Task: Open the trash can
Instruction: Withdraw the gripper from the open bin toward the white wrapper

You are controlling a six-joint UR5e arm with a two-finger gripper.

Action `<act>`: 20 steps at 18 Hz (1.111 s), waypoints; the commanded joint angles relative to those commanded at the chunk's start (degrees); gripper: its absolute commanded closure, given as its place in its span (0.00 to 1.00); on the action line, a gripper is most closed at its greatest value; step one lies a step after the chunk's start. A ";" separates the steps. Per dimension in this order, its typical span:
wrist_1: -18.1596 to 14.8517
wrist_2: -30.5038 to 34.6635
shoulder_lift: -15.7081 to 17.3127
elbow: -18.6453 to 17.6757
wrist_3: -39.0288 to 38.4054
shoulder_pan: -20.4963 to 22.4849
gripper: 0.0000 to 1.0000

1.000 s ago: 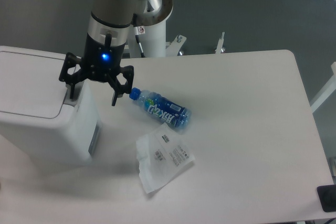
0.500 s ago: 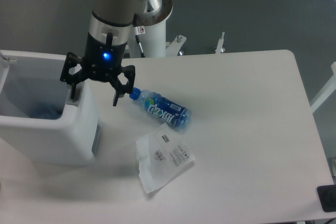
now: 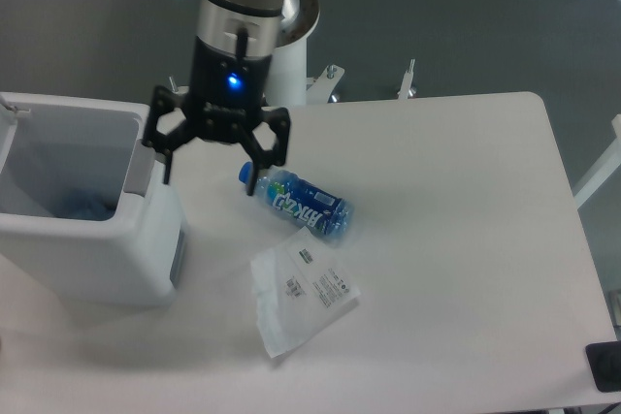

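The trash can [image 3: 92, 259] is a large boxy white bin at the left edge of the table. Its lid is up and out of sight, so I see into the open inside, where something blue lies at the bottom [image 3: 82, 206]. The grey push tab [image 3: 142, 170] sits at its right rim. My gripper [image 3: 209, 176] is open and empty, fingers spread wide. It hangs just right of the bin's rim, above the table, its left finger near the tab.
A blue plastic bottle [image 3: 303, 206] lies on its side just right of the gripper. A clear plastic packet with a label [image 3: 299, 293] lies in front of it. The robot's white base [image 3: 286, 55] stands behind the table's back edge.
The lid, shut one second ago, has sprung open. The gripper has since moved right, away from the push tab and toward the bottle, still open.
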 joint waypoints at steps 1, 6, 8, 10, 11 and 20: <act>0.00 3.06 -2.45 1.32 -0.18 -0.09 0.00; 0.00 6.16 -6.95 0.81 0.35 -0.70 0.00; 0.26 9.31 -8.45 -1.30 0.44 -1.23 0.00; 0.26 13.44 -10.90 -2.18 0.44 -2.98 0.00; 0.26 15.38 -11.96 -2.45 0.44 -3.68 0.00; 0.44 18.47 -12.32 -2.89 9.01 -4.31 0.00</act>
